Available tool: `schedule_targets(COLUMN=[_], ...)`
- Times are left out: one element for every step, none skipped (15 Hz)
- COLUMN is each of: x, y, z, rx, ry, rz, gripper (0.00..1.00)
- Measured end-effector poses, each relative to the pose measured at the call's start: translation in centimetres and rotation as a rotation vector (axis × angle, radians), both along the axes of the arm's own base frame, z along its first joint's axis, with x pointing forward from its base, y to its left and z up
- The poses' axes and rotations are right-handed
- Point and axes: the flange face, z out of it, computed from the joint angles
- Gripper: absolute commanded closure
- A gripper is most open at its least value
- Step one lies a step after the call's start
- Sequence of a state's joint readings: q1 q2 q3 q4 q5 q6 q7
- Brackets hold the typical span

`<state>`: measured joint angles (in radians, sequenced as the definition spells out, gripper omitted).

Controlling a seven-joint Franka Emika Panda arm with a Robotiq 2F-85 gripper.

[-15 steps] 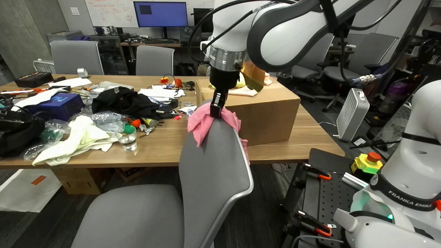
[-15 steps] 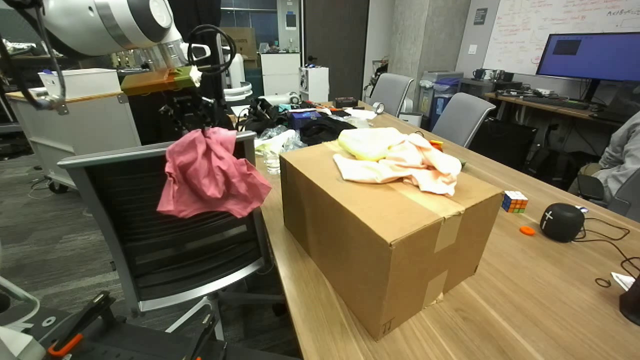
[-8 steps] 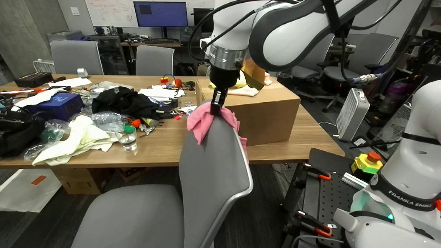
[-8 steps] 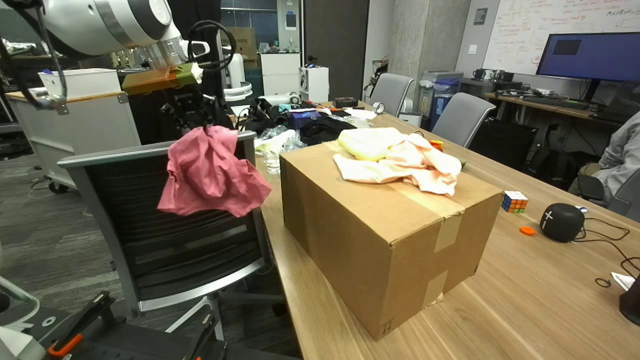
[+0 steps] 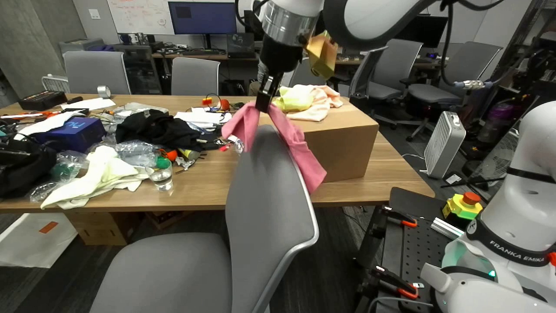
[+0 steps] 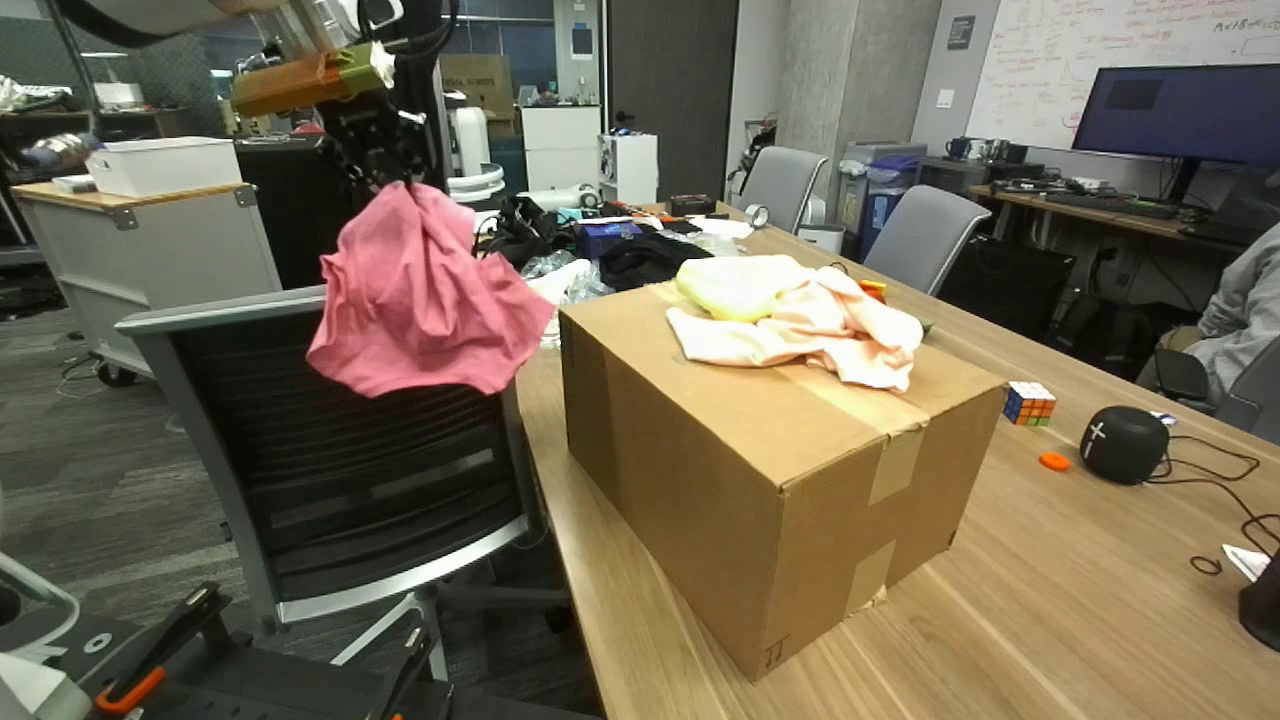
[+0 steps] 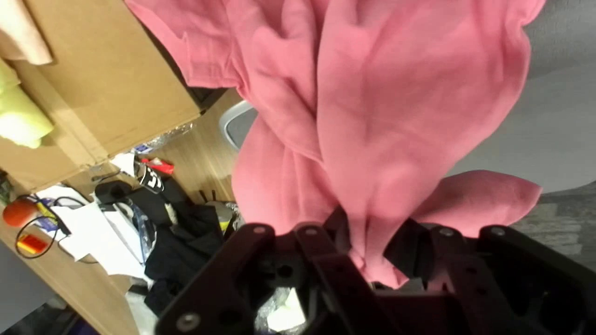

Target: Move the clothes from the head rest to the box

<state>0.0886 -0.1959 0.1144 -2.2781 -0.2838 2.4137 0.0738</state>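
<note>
My gripper (image 5: 263, 103) is shut on the pink cloth (image 5: 299, 150) just above the chair's backrest (image 5: 273, 195). In both exterior views the cloth hangs from the fingertips, pinched at its top. In an exterior view the cloth (image 6: 430, 300) hangs in front of the dark mesh of the backrest (image 6: 340, 490). In the wrist view a fold of the pink cloth (image 7: 409, 93) is squeezed between the two fingers of the gripper (image 7: 365, 239). The cardboard box (image 6: 680, 450) stands closed on the table, with a yellow cloth (image 6: 740, 285) and a peach cloth (image 6: 850, 335) on its top.
The wooden table (image 6: 1080, 590) bears a puzzle cube (image 6: 1030, 402) and a black speaker (image 6: 1125, 445) beyond the box. A glass of water (image 5: 161, 176), a pale cloth (image 5: 95, 176) and a black cloth (image 5: 158, 130) lie among clutter on the table.
My gripper has risen with the pink cloth in it. The cloth is lifted partly off the backrest and its lower edge hangs higher. The chair and box have not moved.
</note>
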Motion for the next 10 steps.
schedule_targets(x=[0.1, 0.2, 0.3, 0.5, 0.6, 0.8, 1.0, 1.1, 1.3, 1.5], y=[0.0, -0.2, -0.4, -0.6, -0.9, -1.3, -1.6, -1.9, -2.3, -2.7], z=[1.4, 2.9, 4.2, 5.5, 6.6, 7.6, 8.7, 9.8, 10.8, 11.7], rx=[0.004, 0.007, 0.01, 0.014, 0.017, 0.02, 0.023, 0.026, 0.028, 0.03], ry=[-0.025, -0.049, -0.072, -0.095, -0.111, -0.125, -0.142, -0.158, -0.172, -0.186], rz=[-0.003, -0.007, -0.012, -0.019, -0.027, -0.035, -0.043, -0.052, -0.06, -0.069], gripper=[0.96, 0.96, 0.96, 0.96, 0.96, 0.96, 0.96, 0.96, 0.96, 0.96])
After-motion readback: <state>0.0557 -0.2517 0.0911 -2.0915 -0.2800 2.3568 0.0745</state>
